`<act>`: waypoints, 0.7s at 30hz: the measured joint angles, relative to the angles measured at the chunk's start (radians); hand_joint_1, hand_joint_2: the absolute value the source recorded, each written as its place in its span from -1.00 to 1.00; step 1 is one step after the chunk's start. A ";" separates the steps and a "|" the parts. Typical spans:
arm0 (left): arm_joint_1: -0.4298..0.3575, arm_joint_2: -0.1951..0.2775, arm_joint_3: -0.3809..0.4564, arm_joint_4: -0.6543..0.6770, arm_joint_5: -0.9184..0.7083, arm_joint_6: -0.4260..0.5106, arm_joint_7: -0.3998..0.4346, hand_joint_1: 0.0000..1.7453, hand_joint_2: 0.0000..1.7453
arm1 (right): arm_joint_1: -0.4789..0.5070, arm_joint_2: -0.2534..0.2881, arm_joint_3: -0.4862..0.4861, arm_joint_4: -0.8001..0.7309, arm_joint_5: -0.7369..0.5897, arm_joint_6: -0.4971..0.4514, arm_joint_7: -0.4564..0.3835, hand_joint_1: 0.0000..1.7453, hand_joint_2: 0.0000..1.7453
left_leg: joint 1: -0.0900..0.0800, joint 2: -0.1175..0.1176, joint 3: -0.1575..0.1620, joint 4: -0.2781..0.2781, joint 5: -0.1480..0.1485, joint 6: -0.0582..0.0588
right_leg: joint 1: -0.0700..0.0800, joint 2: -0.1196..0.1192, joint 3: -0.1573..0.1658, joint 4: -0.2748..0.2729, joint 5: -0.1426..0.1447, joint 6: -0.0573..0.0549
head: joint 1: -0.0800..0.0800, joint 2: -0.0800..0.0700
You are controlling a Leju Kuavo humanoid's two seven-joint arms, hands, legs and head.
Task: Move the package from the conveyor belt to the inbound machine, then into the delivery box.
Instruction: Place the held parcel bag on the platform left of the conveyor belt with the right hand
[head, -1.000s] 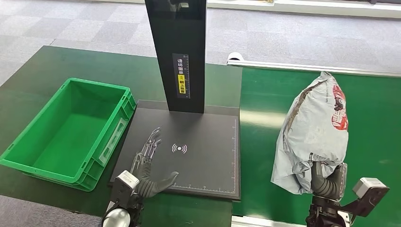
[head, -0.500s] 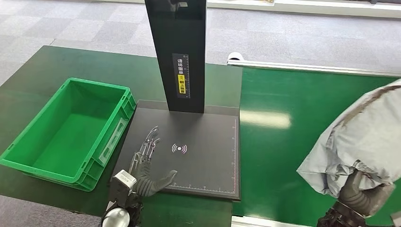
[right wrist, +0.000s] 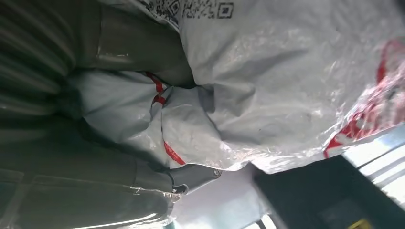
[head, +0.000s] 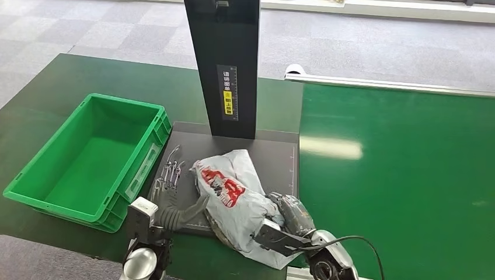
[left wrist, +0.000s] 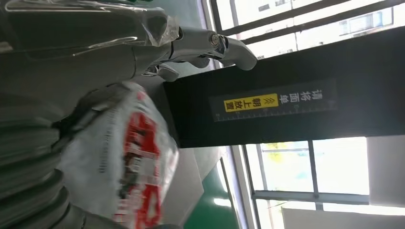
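Package [head: 233,192] now on inbound machine [head: 274,160]

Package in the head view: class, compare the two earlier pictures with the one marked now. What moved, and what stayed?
The right hand, still gripping the package, swung it from over the conveyor belt leftward and down onto the inbound machine's black plate. The left hand stays open on the plate, now beside the package. The green delivery box stayed put; the camera shifted slightly.

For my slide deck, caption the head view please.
Right hand holds the grey package on the black inbound machine plate; left hand beside it, near the green box.
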 joint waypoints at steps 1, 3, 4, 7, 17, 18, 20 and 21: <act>0.001 0.000 0.000 0.000 -0.001 0.000 0.003 -1.00 1.00 | -0.004 -0.012 0.018 0.011 -0.065 0.002 0.005 1.00 1.00 | 0.000 0.001 0.000 0.000 -0.001 0.000 | 0.000 0.001 0.000 0.000 0.000 0.000 | 0.000 0.000; 0.003 0.000 0.001 0.000 -0.004 0.002 0.007 -1.00 1.00 | -0.007 -0.028 0.050 0.029 -0.127 0.002 0.015 1.00 1.00 | -0.001 0.004 -0.001 0.000 -0.002 0.000 | 0.000 0.004 -0.001 0.000 0.000 0.000 | 0.000 0.000; 0.004 0.000 0.001 0.000 -0.005 0.003 0.008 -1.00 1.00 | -0.008 -0.034 0.063 0.037 -0.130 -0.002 0.023 1.00 1.00 | -0.001 0.004 -0.001 0.000 -0.002 0.000 | -0.001 0.005 -0.001 -0.001 0.000 0.000 | 0.000 0.000; 0.010 0.002 0.002 0.000 -0.002 0.012 0.010 -1.00 1.00 | -0.018 -0.043 0.089 0.059 -0.109 -0.028 0.050 1.00 1.00 | -0.001 0.005 0.000 0.000 -0.002 0.000 | -0.001 0.005 -0.002 -0.001 0.000 0.000 | 0.000 0.000; 0.026 0.005 0.003 0.000 0.013 0.025 0.010 -1.00 1.00 | -0.040 -0.047 0.101 0.091 -0.090 -0.071 0.036 1.00 1.00 | -0.001 0.005 0.003 0.000 -0.001 0.000 | -0.001 0.005 0.001 -0.001 0.001 0.000 | 0.000 0.000; 0.028 0.005 0.003 -0.002 0.013 0.026 0.009 -1.00 1.00 | -0.040 -0.047 0.101 0.091 -0.092 -0.086 0.030 1.00 1.00 | -0.001 0.005 0.003 0.000 -0.001 0.000 | -0.001 0.005 0.001 -0.001 0.001 0.000 | 0.000 0.000; 0.036 0.005 0.004 -0.008 0.014 0.028 0.009 -1.00 1.00 | -0.038 -0.047 0.098 0.087 -0.095 -0.126 0.018 1.00 1.00 | -0.001 0.005 0.002 0.000 -0.001 0.000 | -0.001 0.005 0.000 -0.001 0.001 0.000 | 0.000 0.000; 0.040 0.005 0.004 -0.014 0.014 0.028 0.008 -1.00 1.00 | -0.035 -0.047 0.093 0.080 -0.098 -0.150 0.013 1.00 1.00 | -0.001 0.005 0.002 0.000 -0.001 0.000 | -0.001 0.005 0.000 -0.001 0.001 0.000 | 0.000 0.000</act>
